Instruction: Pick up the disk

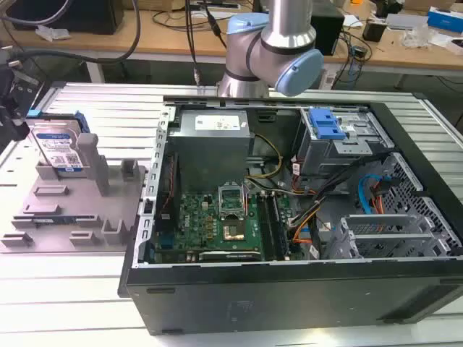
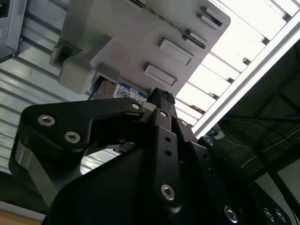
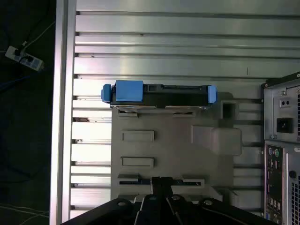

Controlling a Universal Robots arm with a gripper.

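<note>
Your gripper (image 3: 161,180) hung empty, fingers pressed together. Your disk (image 1: 58,150) stood on edge at the case's (image 1: 275,303) nine o'clock in the exterior view.

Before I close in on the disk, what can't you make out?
Lower part of the disk: exterior view, sunk in the grey holder, post in front.
Its face: first wrist view, seen edge-on.
Most of the disk: second wrist view, behind the gripper.
Gripper body: first wrist view, cut off by the edge.
</note>
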